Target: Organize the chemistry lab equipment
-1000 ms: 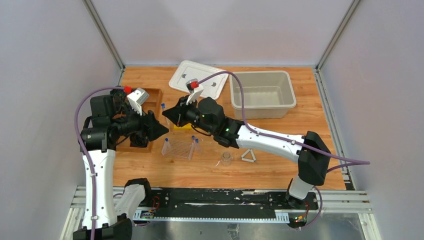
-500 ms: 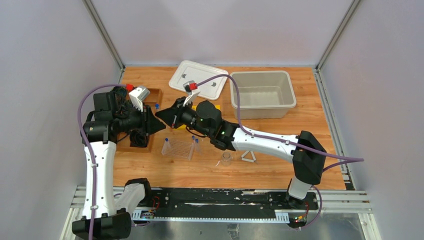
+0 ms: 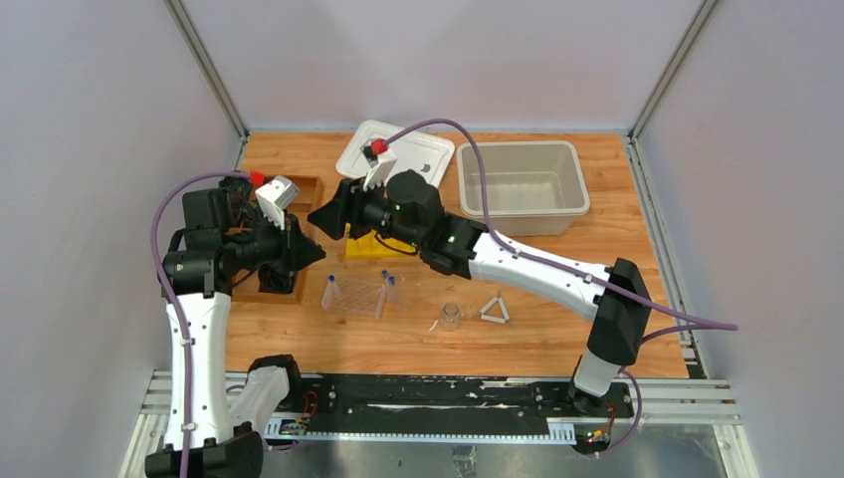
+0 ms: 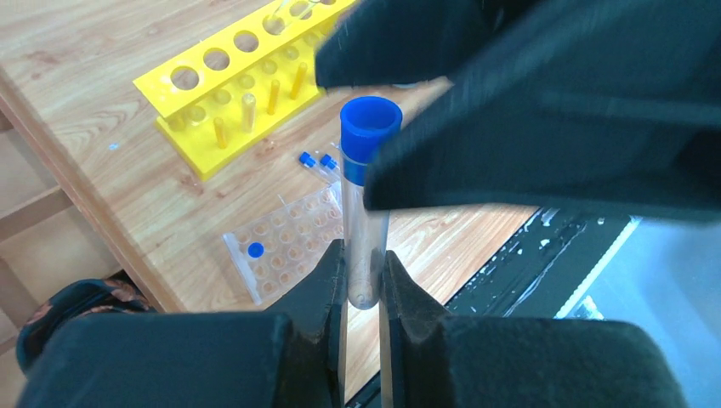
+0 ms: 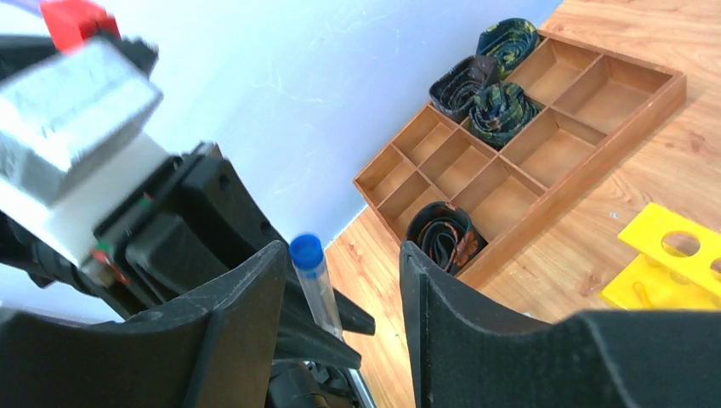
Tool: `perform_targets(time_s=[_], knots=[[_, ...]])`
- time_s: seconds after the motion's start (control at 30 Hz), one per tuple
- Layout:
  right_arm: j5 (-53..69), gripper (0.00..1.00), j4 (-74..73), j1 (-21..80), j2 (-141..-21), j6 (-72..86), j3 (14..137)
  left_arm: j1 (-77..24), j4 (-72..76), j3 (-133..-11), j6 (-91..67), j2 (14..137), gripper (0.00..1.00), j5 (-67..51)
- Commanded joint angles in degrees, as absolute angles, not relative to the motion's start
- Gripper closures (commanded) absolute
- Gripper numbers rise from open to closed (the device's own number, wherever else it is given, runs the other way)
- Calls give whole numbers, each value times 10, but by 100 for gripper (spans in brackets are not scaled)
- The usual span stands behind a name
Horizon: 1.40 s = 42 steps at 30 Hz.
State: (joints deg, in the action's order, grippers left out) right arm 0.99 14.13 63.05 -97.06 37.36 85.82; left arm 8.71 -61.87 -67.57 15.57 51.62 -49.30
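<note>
Over the left side of the table, up off the wood, your two arms meet nose to nose around one tube. Your left gripper is clamped on the tube's bottom end, a finger pressed on each side of the clear wall, with the blue cap sticking out the other way. Your right gripper is about half open. From its wrist cam the tube sits in the gap between the two fingers and they look clear of it, so right now only the left one has it.

Below all that, the clear rack sits on the table just near of the yellow rack, and it's got one blue-capped tube standing in it at its left end, and a pair lying on the table by its right end. The beaker is on the wood to the right of the clear rack, and the triangle lies just right of the beaker, not touching it.

The wooden tray is at the far left, with rolled dark cloth in a few of its slots. The bin and the white lid are at the far edge.
</note>
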Motion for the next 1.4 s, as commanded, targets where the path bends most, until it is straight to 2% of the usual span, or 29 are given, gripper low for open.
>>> perform_targets(time_s=[0.0,0.17,0.53,0.6,0.8,0.83,0.87,0.97,1.0,1.17,1.37], knots=[[91,45,41,609,-987,353,933,87,-613,-671,189,490,98,-496],[144,49,-28,601,-1020,337,996,87,-613,-671,187,488,97,-495],[185,53,-67,600,-1040,315,1036,87,-613,-672,189,496,98,-483],[184,61,-68,599,-1041,314,1038,87,-612,-669,189,496,98,-487],[159,95,-71,599,-1031,287,1037,87,-613,-670,192,494,95,-480],[154,99,-72,598,-1029,279,1038,87,-613,-670,191,495,90,-477],[149,100,-77,598,-1026,272,1039,87,-612,-670,191,495,76,-473],[132,100,-86,594,-1015,247,1030,87,-613,-676,177,501,15,-449],[126,100,-87,592,-1010,237,1022,87,-612,-680,173,504,3,-438],[64,100,-67,590,-966,166,928,87,-613,-710,158,526,0,-359],[52,100,54,602,-925,124,767,88,-613,-745,128,571,0,-278]])
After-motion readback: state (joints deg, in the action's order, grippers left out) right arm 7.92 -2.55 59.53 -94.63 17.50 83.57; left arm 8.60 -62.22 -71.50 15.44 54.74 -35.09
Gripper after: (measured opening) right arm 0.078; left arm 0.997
